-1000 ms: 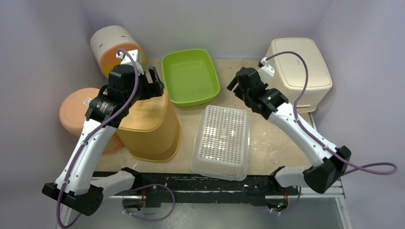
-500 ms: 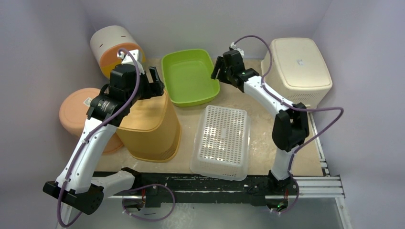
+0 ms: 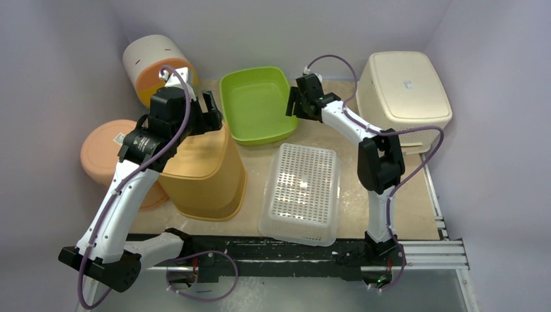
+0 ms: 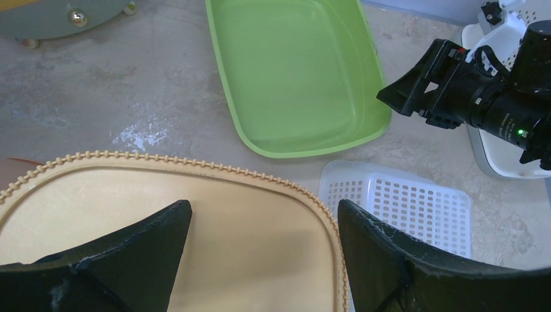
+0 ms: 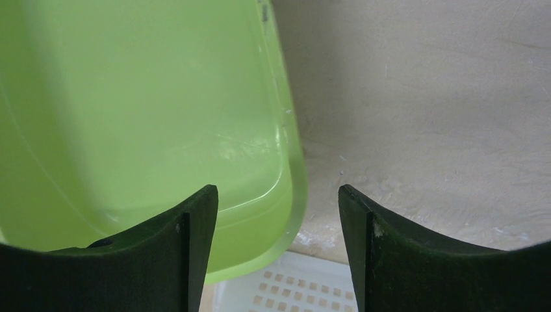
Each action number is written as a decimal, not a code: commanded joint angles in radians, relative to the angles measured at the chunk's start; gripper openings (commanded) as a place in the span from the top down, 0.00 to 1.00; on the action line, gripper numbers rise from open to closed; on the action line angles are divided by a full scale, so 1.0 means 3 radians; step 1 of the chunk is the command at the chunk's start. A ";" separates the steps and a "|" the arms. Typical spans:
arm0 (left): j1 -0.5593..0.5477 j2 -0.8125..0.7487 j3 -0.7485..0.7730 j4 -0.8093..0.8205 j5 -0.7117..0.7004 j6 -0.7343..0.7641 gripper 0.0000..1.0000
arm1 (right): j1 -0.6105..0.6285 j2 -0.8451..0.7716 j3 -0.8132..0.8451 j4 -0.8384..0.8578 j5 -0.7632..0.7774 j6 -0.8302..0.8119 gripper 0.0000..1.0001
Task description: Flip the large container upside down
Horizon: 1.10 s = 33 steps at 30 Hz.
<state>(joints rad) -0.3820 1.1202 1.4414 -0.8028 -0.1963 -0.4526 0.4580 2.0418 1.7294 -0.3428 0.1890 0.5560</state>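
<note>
A large green tub (image 3: 256, 104) stands open side up at the back middle of the table; it also shows in the left wrist view (image 4: 295, 71) and the right wrist view (image 5: 130, 110). My right gripper (image 3: 292, 107) is open at the tub's right rim, one finger over the inside and one over the table, with the rim (image 5: 295, 195) between the jaws. My left gripper (image 3: 211, 114) is open and empty just above the base of an upside-down yellow basket (image 3: 201, 172).
A white perforated basket (image 3: 302, 192) lies upside down in front of the tub. A beige container (image 3: 406, 91) stands at the back right. A cream and orange round bin (image 3: 156, 65) lies at the back left, a peach round container (image 3: 107, 153) at the left.
My right arm has swung left from the table's right side to the green tub's right rim. The left arm has not moved.
</note>
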 commanded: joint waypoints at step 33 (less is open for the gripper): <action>-0.0018 0.0128 0.0234 -0.0055 -0.0183 0.0040 0.20 | -0.0330 -0.0417 0.0129 0.0392 0.0174 -0.0650 1.00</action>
<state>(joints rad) -0.3820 1.1671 1.4685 -0.8291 -0.2428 -0.4522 0.3698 2.0750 1.6951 -0.2581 0.1280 0.4255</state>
